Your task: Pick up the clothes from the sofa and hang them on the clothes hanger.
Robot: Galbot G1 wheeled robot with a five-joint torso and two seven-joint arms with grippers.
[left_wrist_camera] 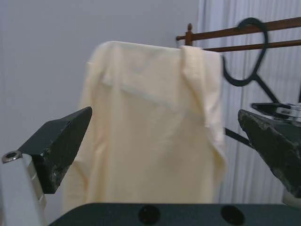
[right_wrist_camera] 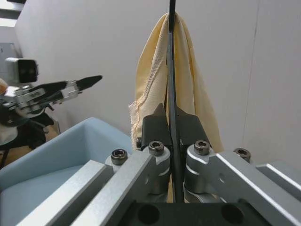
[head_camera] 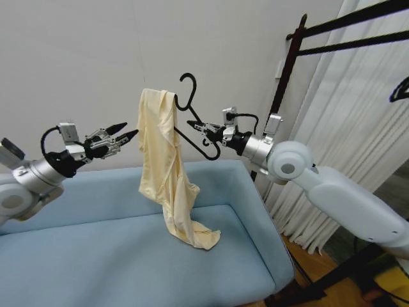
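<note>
Vertically, the yellow garment (head_camera: 161, 160) drapes off the hanger (head_camera: 198, 119) in the right gripper (head_camera: 204, 130).

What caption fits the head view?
Right tool holds a black hanger draped with a yellow garment; left tool open beside it.

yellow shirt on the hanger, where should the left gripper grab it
Probably its upper left edge, coming in sideways from the robot's left: the yellow shirt hangs flat there facing the open left gripper, while the right gripper and hanger occupy the other side.
</note>
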